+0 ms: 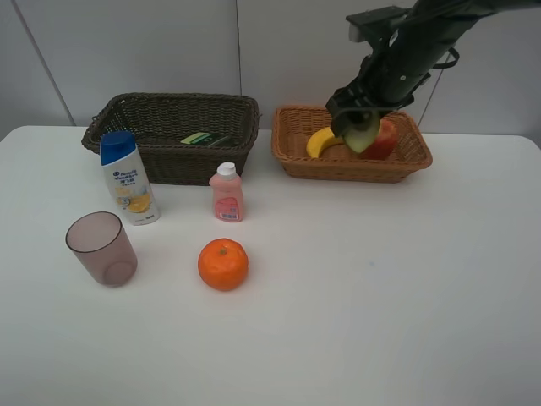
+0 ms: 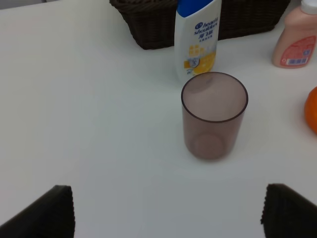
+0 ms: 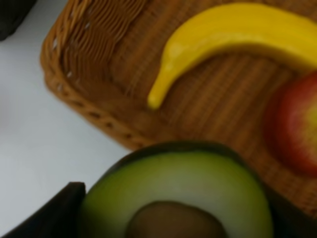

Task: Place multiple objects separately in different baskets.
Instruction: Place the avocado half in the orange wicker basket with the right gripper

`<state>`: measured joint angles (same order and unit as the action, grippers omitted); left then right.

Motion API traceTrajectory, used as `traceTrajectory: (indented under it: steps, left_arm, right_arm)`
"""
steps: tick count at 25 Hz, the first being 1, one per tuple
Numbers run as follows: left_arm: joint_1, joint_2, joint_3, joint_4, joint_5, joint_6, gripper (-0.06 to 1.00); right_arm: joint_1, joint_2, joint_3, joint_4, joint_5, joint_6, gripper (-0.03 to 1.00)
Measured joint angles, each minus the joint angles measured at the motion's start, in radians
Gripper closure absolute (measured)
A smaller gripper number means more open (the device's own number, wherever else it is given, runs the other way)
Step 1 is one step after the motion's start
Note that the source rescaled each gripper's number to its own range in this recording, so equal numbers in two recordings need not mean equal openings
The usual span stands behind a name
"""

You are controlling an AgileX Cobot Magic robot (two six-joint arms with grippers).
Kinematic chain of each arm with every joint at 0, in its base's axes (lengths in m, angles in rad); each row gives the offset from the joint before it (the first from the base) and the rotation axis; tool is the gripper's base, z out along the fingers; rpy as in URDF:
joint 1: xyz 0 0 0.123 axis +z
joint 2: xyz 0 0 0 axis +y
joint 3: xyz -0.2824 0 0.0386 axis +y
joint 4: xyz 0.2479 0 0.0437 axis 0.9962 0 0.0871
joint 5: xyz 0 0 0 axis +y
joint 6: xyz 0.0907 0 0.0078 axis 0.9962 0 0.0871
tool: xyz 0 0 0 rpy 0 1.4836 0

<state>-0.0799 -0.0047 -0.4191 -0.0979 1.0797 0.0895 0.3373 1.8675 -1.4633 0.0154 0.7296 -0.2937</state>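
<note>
My right gripper (image 1: 362,131) is shut on the halved avocado (image 1: 363,134) and holds it above the light tan basket (image 1: 292,156). In the right wrist view the avocado (image 3: 178,193) fills the foreground. The yellow banana (image 1: 319,140) and red apple (image 1: 385,139) lie in that basket; both show in the right wrist view, banana (image 3: 233,34) and apple (image 3: 294,129). The dark brown basket (image 1: 173,161) holds the dark green bottle (image 1: 205,138). On the table stand the shampoo bottle (image 1: 127,178), pink bottle (image 1: 226,193), mauve cup (image 1: 101,248) and orange (image 1: 223,264). My left gripper (image 2: 168,213) is open, short of the cup (image 2: 214,115).
The white table (image 1: 380,296) ends at a grey-white wall behind the baskets. In the left wrist view the shampoo bottle (image 2: 197,37) stands right behind the cup, with the pink bottle (image 2: 296,42) and the orange's edge (image 2: 312,109) to one side.
</note>
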Motion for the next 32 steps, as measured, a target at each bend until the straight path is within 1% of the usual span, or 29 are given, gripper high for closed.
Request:
traceTrajectory:
  steps: [3,8,11,14,18,24,32]
  left_arm:
    - [0.000,0.000,0.000,0.000,0.000,0.000,-0.05]
    - [0.000,0.000,0.000,0.000,0.000,0.000,-0.05]
    - [0.000,0.000,0.000,0.000,0.000,0.000,-0.05]
    - [0.000,0.000,0.000,0.000,0.000,0.000,-0.05]
    - [0.000,0.000,0.000,0.000,0.000,0.000,-0.05]
    - [0.000,0.000,0.000,0.000,0.000,0.000,-0.05]
    - [0.000,0.000,0.000,0.000,0.000,0.000,-0.05]
  right_arm:
    - [-0.030,0.023,-0.003,0.000,-0.113,-0.048,0.46]
    - [-0.044,0.076,-0.003,0.013,-0.312,-0.059,0.46]
    - [-0.044,0.103,-0.003,0.033,-0.410,-0.059,0.46]
    - [-0.044,0.131,-0.003,0.044,-0.472,-0.059,0.46]
    - [-0.044,0.173,-0.003,0.047,-0.521,-0.060,0.46]
    - [-0.044,0.224,-0.003,0.049,-0.557,-0.060,0.46]
    - [-0.044,0.270,-0.003,0.049,-0.566,-0.062,0.46]
